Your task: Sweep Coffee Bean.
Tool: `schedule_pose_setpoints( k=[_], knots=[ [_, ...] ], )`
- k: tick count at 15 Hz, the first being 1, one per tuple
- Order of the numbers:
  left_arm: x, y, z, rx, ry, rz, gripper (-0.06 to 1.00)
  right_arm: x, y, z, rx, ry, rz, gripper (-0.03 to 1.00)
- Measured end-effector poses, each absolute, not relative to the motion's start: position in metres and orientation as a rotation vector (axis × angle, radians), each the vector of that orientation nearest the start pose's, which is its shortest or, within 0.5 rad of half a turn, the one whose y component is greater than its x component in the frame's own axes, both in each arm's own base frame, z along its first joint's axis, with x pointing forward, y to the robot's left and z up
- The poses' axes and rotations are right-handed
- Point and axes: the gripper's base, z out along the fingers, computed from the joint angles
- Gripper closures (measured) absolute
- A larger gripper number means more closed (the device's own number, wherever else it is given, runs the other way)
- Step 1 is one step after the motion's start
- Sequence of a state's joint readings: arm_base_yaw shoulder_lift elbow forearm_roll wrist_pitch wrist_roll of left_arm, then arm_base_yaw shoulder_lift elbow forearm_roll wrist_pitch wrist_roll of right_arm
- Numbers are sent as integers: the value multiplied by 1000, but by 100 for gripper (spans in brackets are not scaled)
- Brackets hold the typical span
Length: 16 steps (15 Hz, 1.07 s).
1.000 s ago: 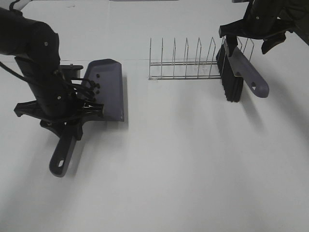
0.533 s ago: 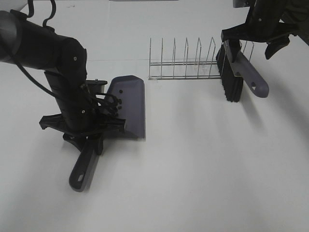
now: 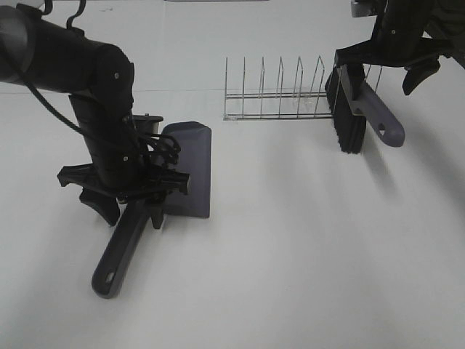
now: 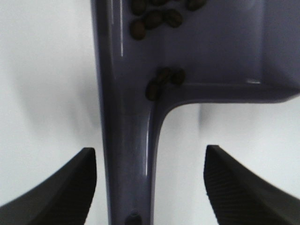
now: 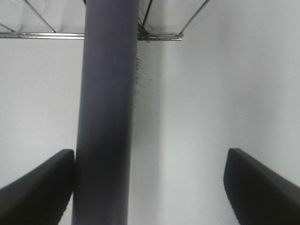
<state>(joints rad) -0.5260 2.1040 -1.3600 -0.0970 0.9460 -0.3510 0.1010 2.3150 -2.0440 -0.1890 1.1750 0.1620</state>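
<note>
The grey-purple dustpan (image 3: pixel 190 169) lies flat on the white table, its handle (image 3: pixel 115 256) pointing toward the front. Several coffee beans (image 4: pixel 156 18) sit in the pan, with a few more (image 4: pixel 164 80) at its back wall; the exterior view hides them behind the arm. My left gripper (image 3: pixel 127 207) (image 4: pixel 150 154) straddles the handle, open, with a gap on each side. The brush (image 3: pixel 367 109) leans in the wire rack's right end, bristles (image 3: pixel 349 127) down. My right gripper (image 3: pixel 383 62) (image 5: pixel 151 154) is open above the brush handle (image 5: pixel 105 117), which runs along one finger.
A wire rack (image 3: pixel 272 98) with upright dividers stands at the back centre. The table (image 3: pixel 305 247) is white. The bulky left arm (image 3: pixel 80 80) rises over the dustpan's left side.
The left arm carried the dustpan rightward and toward the front, then its jaws opened and let go of the handle. The right gripper stayed open above the brush.
</note>
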Motion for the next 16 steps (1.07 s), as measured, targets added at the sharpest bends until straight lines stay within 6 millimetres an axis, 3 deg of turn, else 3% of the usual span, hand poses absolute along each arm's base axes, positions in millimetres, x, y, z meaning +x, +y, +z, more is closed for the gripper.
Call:
schedule_pose_setpoints(
  k=[3,7,9,13,14,16],
  knots=[
    [345,-201,151,273,3168,16,32,484,33,202,3,2919,-231,16],
    [346,-191,204,325,3080,126,32,474,32,246,-6,2832,-212,16],
    [339,-186,236,313,3013,96,32,464,34,271,-17,2793,-165,16],
    [310,-169,316,287,2824,-39,32,421,34,285,-45,2847,-102,17],
    [287,-156,337,293,2773,-67,32,390,31,288,-54,2892,-107,17],
    [264,-143,336,300,2789,-58,32,367,29,290,-57,2914,-101,17]
  ],
)
